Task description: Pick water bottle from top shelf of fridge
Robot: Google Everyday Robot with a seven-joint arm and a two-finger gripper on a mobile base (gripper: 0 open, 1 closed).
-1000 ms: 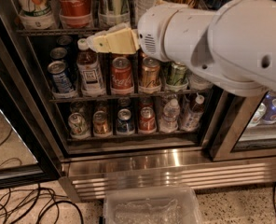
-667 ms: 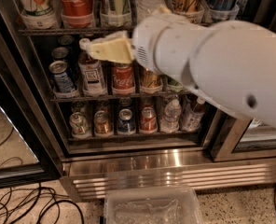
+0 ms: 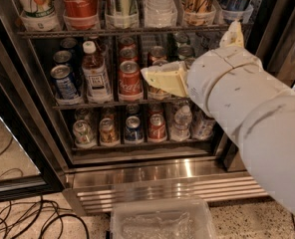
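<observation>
The water bottle (image 3: 160, 4) is a clear ribbed bottle standing in a translucent cup holder on the top shelf (image 3: 137, 32) of the fridge (image 3: 162, 171). Its cap is cut off by the top edge of the view. My gripper (image 3: 165, 79) is cream-yellow and points left in front of the middle shelf's cans. It is below the water bottle and apart from it. The big white arm (image 3: 247, 113) fills the right side and hides the right part of the middle and lower racks.
On the top shelf a red Coca-Cola bottle (image 3: 79, 1) stands left of the water bottle, with tall cans (image 3: 200, 1) to its right. A brown-drink bottle (image 3: 95, 73) and a Coke can (image 3: 130, 78) are on the middle rack. A clear plastic bin (image 3: 160, 220) and cables (image 3: 33, 218) lie on the floor.
The gripper has shifted right and down in the view, from in front of the top-left of the middle rack to its centre. The arm now covers less of the shelves.
</observation>
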